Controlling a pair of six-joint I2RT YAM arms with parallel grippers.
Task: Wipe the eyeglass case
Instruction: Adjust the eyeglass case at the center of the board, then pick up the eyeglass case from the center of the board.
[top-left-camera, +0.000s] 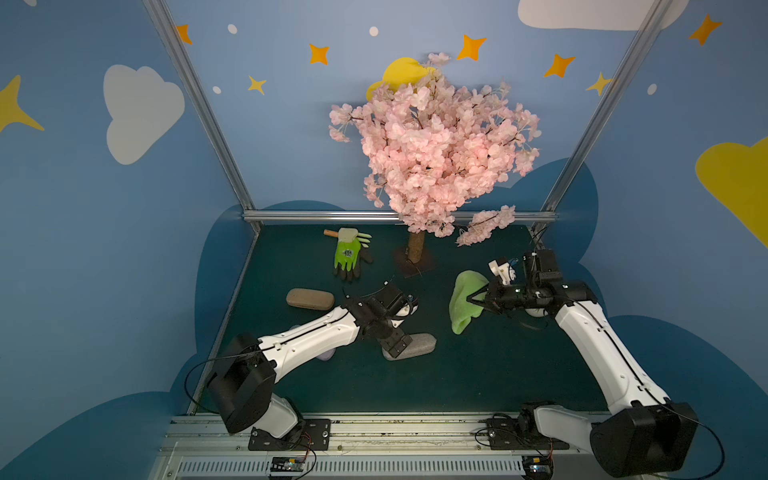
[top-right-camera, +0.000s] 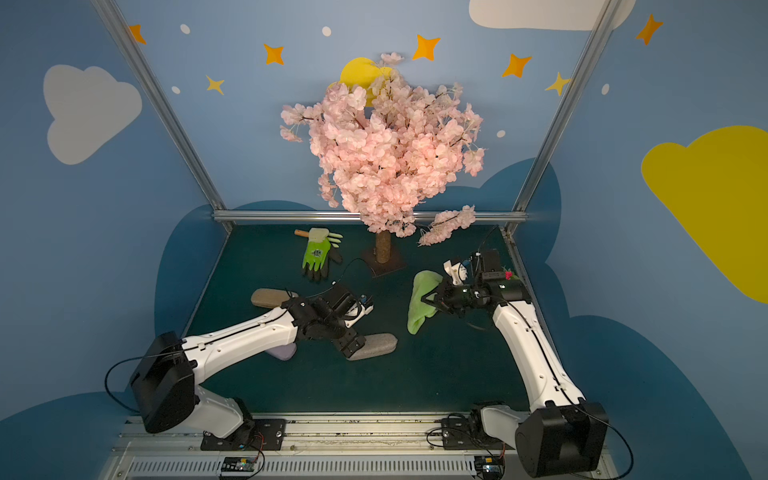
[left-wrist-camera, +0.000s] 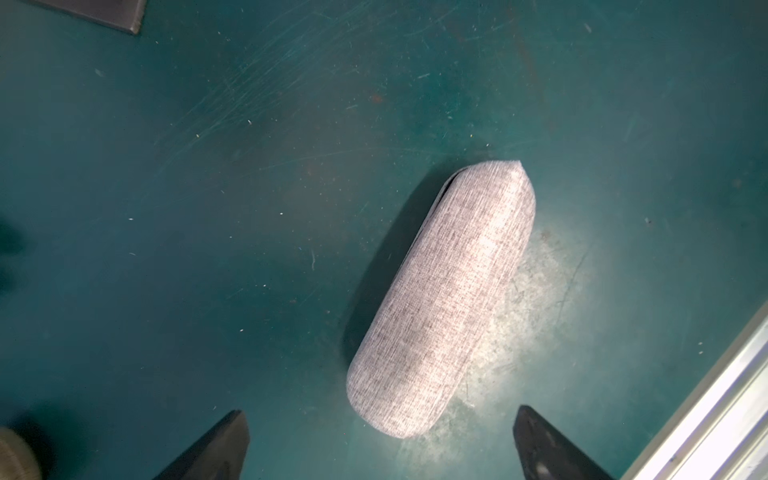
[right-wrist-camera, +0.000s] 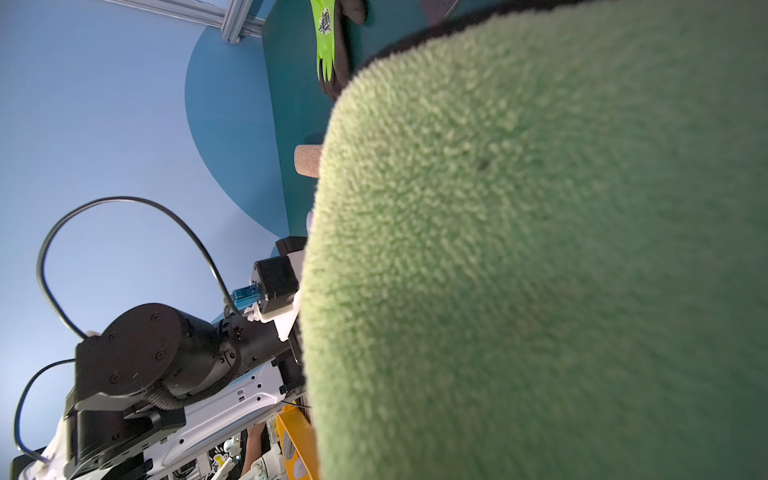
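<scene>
My left gripper (left-wrist-camera: 380, 417) stands wide just above the grey eyeglass case (left-wrist-camera: 444, 299), my right gripper (top-left-camera: 476, 300) pinches the green cloth (top-left-camera: 463, 305); clamping the case likely comes next.

The grey woven-fabric eyeglass case (left-wrist-camera: 444, 299) lay closed and flat on the dark green mat (top-left-camera: 478, 374), near the front centre, with rounded ends and a seam along one long edge. Well apart, to its right, the fuzzy lime-green cloth (top-left-camera: 460, 318) hung draped, pinched in the right gripper (top-left-camera: 476, 302).
</scene>
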